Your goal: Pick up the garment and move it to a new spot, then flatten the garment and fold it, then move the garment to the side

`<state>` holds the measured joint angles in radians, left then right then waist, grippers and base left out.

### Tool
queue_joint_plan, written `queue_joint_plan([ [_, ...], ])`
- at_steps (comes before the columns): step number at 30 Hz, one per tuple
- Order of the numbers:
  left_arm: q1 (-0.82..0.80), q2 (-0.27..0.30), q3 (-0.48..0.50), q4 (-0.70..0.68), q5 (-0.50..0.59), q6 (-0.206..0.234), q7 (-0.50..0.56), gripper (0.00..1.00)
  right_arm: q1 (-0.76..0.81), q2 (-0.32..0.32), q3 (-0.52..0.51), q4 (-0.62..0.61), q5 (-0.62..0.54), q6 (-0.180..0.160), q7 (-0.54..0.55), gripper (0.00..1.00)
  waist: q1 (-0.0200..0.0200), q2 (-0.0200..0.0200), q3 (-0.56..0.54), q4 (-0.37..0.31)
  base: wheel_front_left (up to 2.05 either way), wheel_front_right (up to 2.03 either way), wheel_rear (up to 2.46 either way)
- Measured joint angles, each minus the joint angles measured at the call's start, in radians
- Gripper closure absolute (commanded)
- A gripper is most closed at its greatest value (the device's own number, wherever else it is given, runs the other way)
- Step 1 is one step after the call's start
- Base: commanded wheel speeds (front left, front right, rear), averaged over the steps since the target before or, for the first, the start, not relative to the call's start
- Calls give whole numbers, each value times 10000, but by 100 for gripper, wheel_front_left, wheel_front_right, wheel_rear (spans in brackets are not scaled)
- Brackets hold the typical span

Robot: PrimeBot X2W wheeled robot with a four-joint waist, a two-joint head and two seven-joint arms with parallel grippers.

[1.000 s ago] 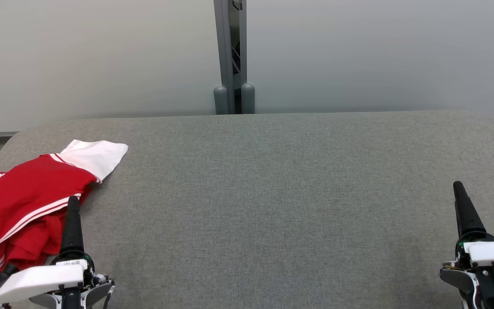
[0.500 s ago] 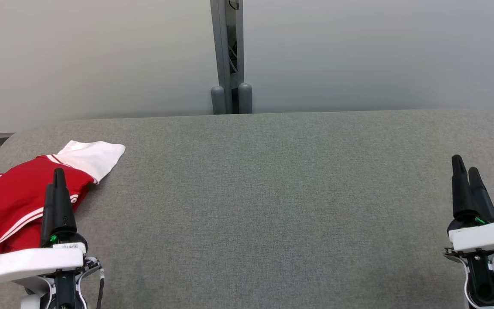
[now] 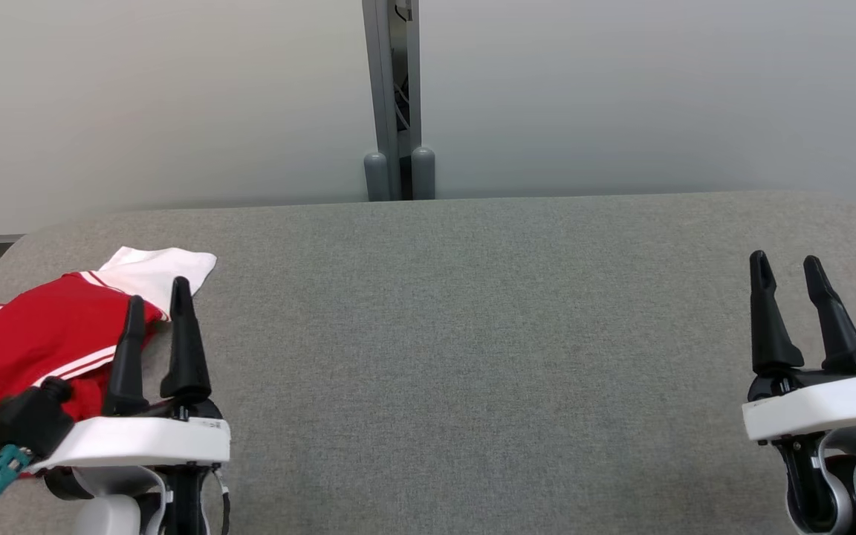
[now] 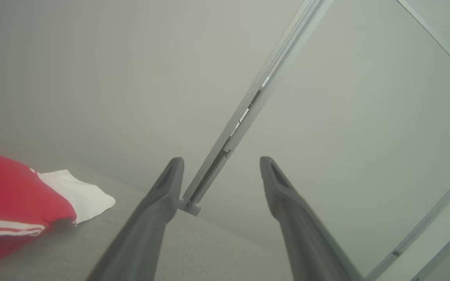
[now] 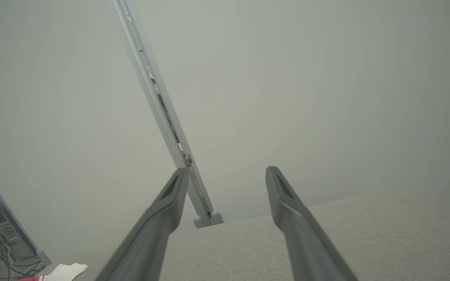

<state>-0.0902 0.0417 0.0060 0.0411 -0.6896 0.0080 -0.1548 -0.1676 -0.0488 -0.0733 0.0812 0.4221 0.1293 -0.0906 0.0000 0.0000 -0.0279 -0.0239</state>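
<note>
A crumpled red garment with white stripes and a white sleeve (image 3: 34, 342) is seen lying at the left end of the grey fabric-covered worktop (image 3: 472, 334). The left tool (image 3: 157, 292) is held with its dark fingers spread apart, empty, at the garment's right edge. The right tool (image 3: 785, 258), likewise parted and empty, is held well apart at the right end.
</note>
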Motion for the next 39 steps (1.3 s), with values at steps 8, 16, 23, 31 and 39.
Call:
queue_joint_plan([
  [8,48,13,-905,242,1797,656,-167,0,185,-44,307,230,-1338,2,-259,0,1,0,-55,-64,0,0,0],
  [16,55,33,-1615,865,3106,1210,-345,0,186,-65,447,497,-2583,2,-541,0,0,0,-84,-115,0,0,0],
  [23,52,44,-1877,1323,3634,1580,-483,0,254,36,433,1045,-2964,2,-777,0,0,0,-147,-155,0,0,0],
  [31,58,44,-1906,1987,3975,1651,-614,0,261,50,617,1720,-2989,2,-999,0,0,0,-243,-191,0,0,0],
  [39,58,48,-2023,2380,4449,1816,-748,0,183,48,907,2184,-2993,2,-1206,0,0,0,-298,-222,0,0,0],
])
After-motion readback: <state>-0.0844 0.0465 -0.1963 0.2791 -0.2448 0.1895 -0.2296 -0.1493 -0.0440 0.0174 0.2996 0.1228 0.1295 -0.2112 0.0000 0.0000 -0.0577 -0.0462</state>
